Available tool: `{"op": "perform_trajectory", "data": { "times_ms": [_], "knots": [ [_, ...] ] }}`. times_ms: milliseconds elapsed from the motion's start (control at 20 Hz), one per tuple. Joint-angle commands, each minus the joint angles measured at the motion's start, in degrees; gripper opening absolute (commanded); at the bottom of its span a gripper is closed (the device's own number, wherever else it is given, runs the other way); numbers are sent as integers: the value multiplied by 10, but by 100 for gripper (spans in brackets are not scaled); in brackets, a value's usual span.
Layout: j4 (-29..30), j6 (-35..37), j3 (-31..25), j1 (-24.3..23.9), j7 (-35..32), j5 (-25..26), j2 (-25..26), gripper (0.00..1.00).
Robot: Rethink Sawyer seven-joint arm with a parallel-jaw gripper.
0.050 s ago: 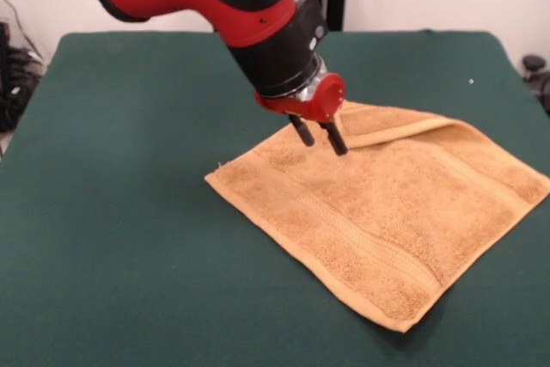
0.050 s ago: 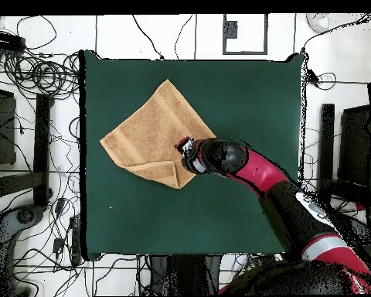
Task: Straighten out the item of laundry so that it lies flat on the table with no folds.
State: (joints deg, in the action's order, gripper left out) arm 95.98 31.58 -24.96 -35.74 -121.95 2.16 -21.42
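1. While most of the towel [image 1: 387,212] lies spread on the green table [image 1: 112,212], a strip along its upper edge in the front view is folded over, right of the end effector [image 1: 319,137].
2. Towel location: right-centre of the front frame, set as a diamond with one corner pointing at the lower edge; in the overhead view the towel [image 2: 150,135] sits upper-left of centre on the table [image 2: 243,100], with the fold at its lower corner.
3. End effector: two dark fingers [image 1: 335,138] pointing down, slightly apart, holding nothing. Tips are over the towel's upper-left part in the front view, at or just above the cloth; can't tell if touching.
4. Overhead view: end effector [image 2: 185,151] sits at the towel's right corner, just beside the folded flap; the red arm [image 2: 273,182] comes in from the lower right.
5. Step in hand, as I judge it: reach the folded flap and take its free edge.
6. To do it well: pinch only the top layer at the flap's edge, not both layers, or the whole towel will drag.
7. Lift low and draw the flap outward, away from the towel's middle, then let go once it lies flat.
8. Risk: terry cloth grips the felt-like table, so a fast pull could bunch new wrinkles.
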Motion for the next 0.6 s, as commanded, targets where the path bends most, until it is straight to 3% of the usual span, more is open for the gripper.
{"op": "perform_trajectory", "data": {
  "times_ms": [50,600],
  "knots": [
    [21,80,-38,1,47,9,44,100],
    [24,78,-75,15,9,-22,64,100]
  ]
}}
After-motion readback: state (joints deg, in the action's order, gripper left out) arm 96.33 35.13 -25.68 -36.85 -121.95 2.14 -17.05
